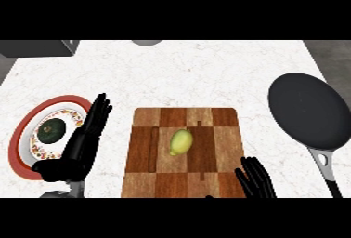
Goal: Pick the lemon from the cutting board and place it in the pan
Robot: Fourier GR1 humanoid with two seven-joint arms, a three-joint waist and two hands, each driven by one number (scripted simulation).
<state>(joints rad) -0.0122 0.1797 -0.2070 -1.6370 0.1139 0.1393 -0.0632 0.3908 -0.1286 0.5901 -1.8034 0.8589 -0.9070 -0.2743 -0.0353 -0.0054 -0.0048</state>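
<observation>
A yellow-green lemon lies near the middle of the wooden cutting board. The dark round pan sits to the right on the counter, its handle pointing toward the lower edge. My right hand rises from the bottom edge over the board's right corner, fingers straight, a short way below and right of the lemon. My left hand stands open with fingers up, left of the board, partly over a plate.
A red-rimmed patterned plate with a dark green round item sits at the left, partly hidden by my left hand. A grey block and a grey round object lie along the far edge.
</observation>
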